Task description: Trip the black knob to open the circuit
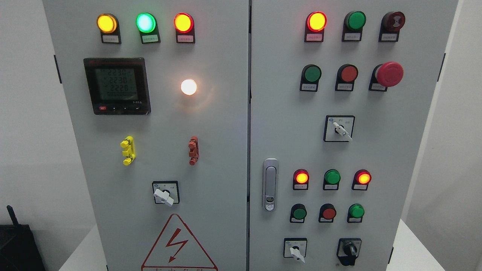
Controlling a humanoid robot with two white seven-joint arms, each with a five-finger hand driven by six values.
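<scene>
Black knob (pixel 349 249) untouched; no hands in view, so finger state cannot be told.
Knob sits low right on cabinet (pixel 286 131), beside white switch (pixel 296 253). Approach square-on, pinch lever, turn firmly.

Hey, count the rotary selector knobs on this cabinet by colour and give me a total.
White knobs: 3
Black knob: 1
Total: 4

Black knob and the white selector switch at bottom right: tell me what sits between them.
In the head view, nothing sits between the black knob and the white selector switch; only bare grey panel separates them. Neither robot hand is in view.
</scene>
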